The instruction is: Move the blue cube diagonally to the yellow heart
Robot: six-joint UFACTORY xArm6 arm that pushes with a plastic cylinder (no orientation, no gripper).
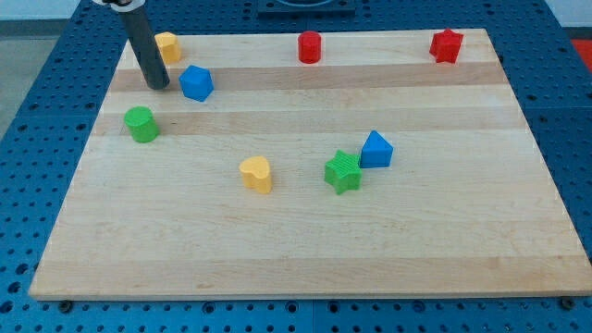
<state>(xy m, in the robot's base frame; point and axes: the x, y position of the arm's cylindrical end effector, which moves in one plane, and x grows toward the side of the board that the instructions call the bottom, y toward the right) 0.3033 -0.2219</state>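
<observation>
The blue cube (pixel 196 83) sits on the wooden board (pixel 305 259) near the view's top left. The yellow heart (pixel 257 173) lies near the board's middle, below and to the right of the cube. My tip (pixel 157 85) rests on the board just left of the blue cube, a small gap apart from it. The dark rod rises from it toward the view's top left.
A yellow block (pixel 168 45) sits right behind the rod at the top left. A green cylinder (pixel 141 124) is below my tip. A red cylinder (pixel 309 46) and a red star (pixel 446 45) line the top edge. A green star (pixel 343 171) touches a blue block (pixel 376 150) right of the heart.
</observation>
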